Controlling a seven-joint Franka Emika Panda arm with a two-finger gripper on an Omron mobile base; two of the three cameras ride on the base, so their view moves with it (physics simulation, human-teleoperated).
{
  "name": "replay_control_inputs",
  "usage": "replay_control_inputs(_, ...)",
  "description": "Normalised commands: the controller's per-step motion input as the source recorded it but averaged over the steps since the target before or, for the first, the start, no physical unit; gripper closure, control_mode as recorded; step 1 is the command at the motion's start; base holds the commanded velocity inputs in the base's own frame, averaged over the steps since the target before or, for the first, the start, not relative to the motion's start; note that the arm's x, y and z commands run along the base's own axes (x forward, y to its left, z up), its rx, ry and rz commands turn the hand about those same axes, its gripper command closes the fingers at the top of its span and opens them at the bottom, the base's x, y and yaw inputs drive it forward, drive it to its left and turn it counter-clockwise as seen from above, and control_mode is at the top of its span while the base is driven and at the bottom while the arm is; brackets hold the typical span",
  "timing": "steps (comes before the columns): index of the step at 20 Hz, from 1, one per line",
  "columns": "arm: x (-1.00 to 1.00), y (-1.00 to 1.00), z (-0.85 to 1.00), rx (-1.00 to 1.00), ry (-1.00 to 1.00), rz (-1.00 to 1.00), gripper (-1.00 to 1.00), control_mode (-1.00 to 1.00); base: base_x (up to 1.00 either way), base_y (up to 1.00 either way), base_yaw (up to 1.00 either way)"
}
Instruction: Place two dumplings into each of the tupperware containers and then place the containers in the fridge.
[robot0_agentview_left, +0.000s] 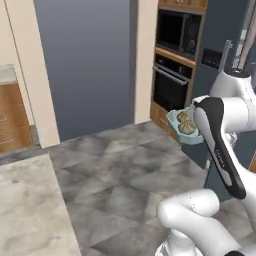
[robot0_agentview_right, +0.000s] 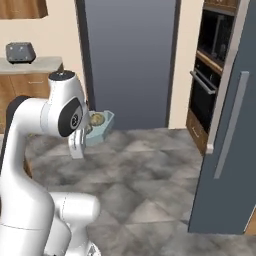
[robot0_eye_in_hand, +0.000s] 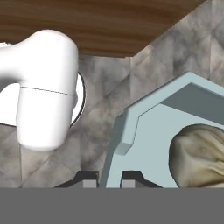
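- The gripper (robot0_eye_in_hand: 109, 180) was clamped on the rim of a pale blue-teal tupperware container (robot0_eye_in_hand: 148, 144), one dark finger tip on each side of the thin wall; the hand view showed the wall passing straight between them.
- The container (robot0_agentview_left: 183, 126) hung in the air above the grey tiled floor (robot0_agentview_left: 120, 170), carried by nothing but that pinch on its edge, and looked roughly level, probably so the load would not slide out.
- Tan-brown dumplings (robot0_agentview_left: 186, 123) lay inside the tray; in the right base view they showed as a small lump (robot0_agentview_right: 96, 118) just past the arm's wrist, and how many there were could not be counted with certainty.
- The fridge (robot0_agentview_right: 227, 150) stood at the right of the kitchen, its slate door and grey bar handle (robot0_agentview_right: 231, 125) towards the robot, well apart from the carried tray.
- The filling step for this container appeared done; carrying it across to the fridge seemed to be the step in hand.
- A grip on one edge alone could let the tray tip.
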Motion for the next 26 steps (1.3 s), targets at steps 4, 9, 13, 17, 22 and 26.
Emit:
replay_control_inputs(4, 0.0, 0.0, 0.0, 0.0, 0.0, 0.0, 1.0, 1.0, 0.54, 0.5, -0.77)
replay_control_inputs(9, 0.0, 0.0, 0.0, 0.0, 0.0, 0.0, 1.0, 1.0, 0.59, 0.62, -0.76)
replay_control_inputs(13, 0.0, 0.0, 0.0, 0.0, 0.0, 0.0, 1.0, 1.0, 0.84, 0.91, -0.5)
replay_control_inputs(17, 0.0, 0.0, 0.0, 0.0, 0.0, 0.0, 1.0, 1.0, 1.0, 1.0, -0.04)
replay_control_inputs(22, 0.0, 0.0, 0.0, 0.0, 0.0, 0.0, 1.0, 1.0, 1.0, 0.44, 0.21)
replay_control_inputs(26, 0.0, 0.0, 0.0, 0.0, 0.0, 0.0, 1.0, 1.0, 0.97, 0.26, -0.15)
